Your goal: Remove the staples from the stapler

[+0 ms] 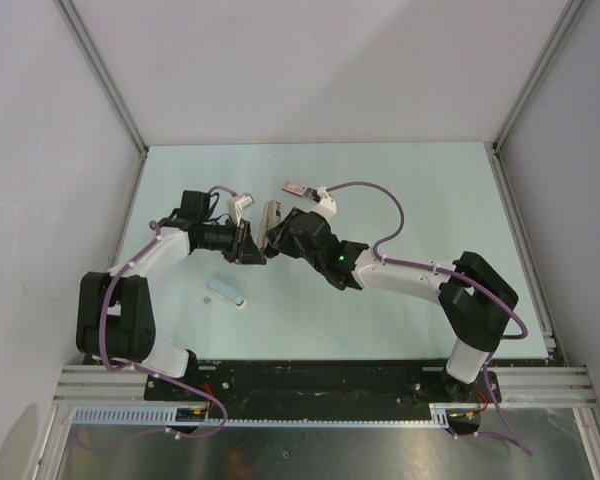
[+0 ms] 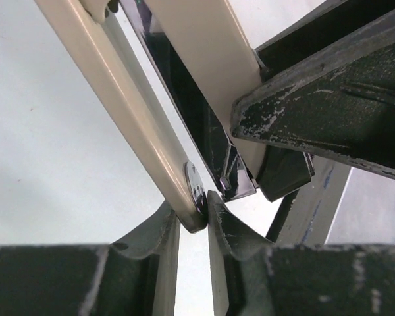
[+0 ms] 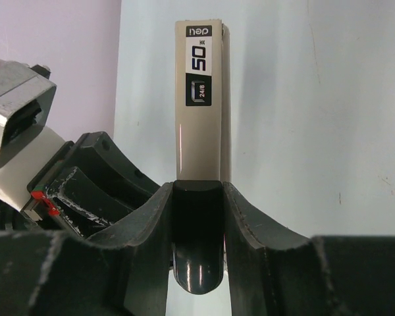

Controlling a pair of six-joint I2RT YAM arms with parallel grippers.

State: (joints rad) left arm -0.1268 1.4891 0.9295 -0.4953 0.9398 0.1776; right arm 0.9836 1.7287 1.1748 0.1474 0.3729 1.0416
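The stapler [image 1: 271,222] hangs above the middle of the desk [image 1: 400,190], caught between the two grippers where the arms meet. Its cream halves are spread apart in a narrow V in the left wrist view. The right gripper [image 3: 197,220] is clenched on the stapler's glossy black rear end, one finger on each side, and the cream top with its "50" and "24/8" label runs straight away from it. The left gripper [image 2: 194,220] pinches the tip of the thinner cream arm [image 2: 118,112] at its metal rivet, with both fingers [image 2: 164,250] pressed against it and only a slim gap below. The left arm [image 1: 170,250] rises from its base at the near left, folds at the elbow and reaches right and inward to the centre. The right arm [image 1: 410,275] stretches left from its near-right base, a green light lit on its wrist. A small pale piece [image 1: 225,292] lies on the desk near the left arm.
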